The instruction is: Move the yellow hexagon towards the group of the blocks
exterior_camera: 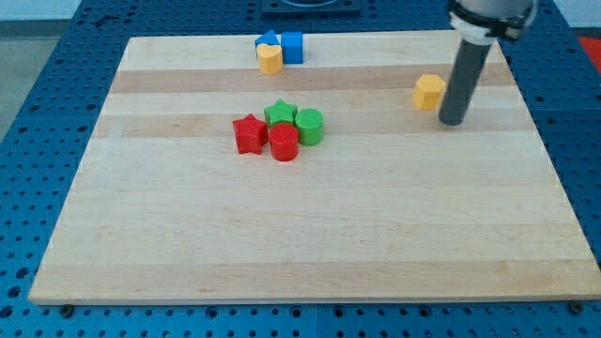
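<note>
Gripper none: rod only; my tip (pixel 452 122) just right-below yellow hexagon (pixel 429 91), beside it.

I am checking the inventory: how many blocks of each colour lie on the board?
Red: 2, star and cylinder
Green: 2, star and cylinder
Yellow: 2, hexagon and another
Blue: 2, and
Total: 8

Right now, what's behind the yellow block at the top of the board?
A blue cube sits behind the yellow block; another blue block peeks out, shape mostly hidden.
</note>
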